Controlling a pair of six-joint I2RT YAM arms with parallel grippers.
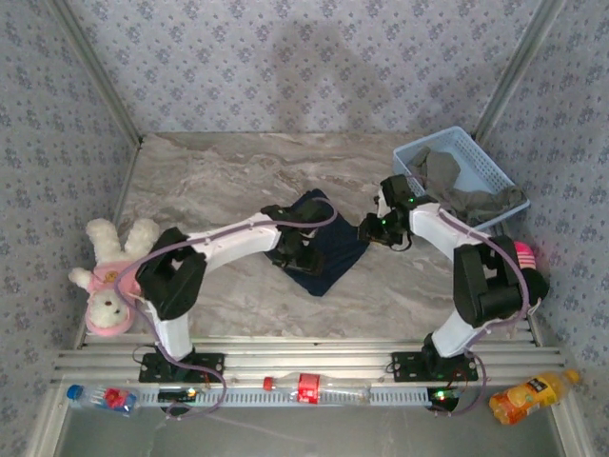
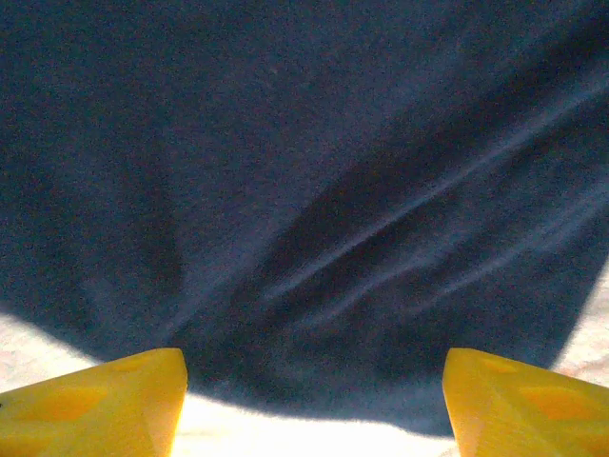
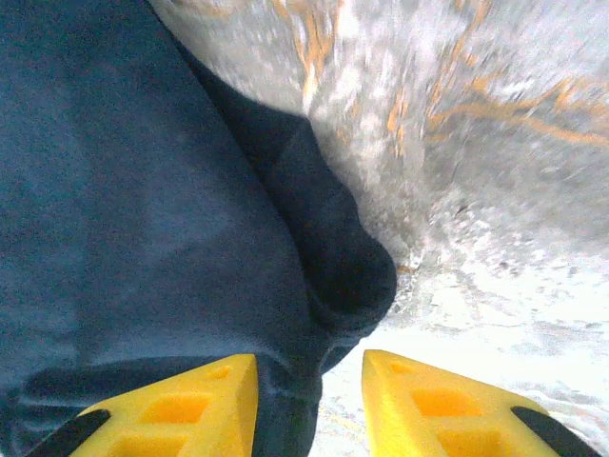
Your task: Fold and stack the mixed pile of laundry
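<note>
Centre: navy T-shirt (image 1: 324, 243) lay partly folded, my left gripper (image 2: 314, 381) wide above it, my right gripper (image 3: 309, 367) narrowly parted astride its edge. Upper right: grey-olive garment (image 1: 459, 186) unfolded in the basket (image 1: 495, 164).

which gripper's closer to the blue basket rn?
Right. The right gripper sits at the basket-side edge of the navy T-shirt, short of the blue basket; the left gripper is over the shirt's middle, farther away.
</note>
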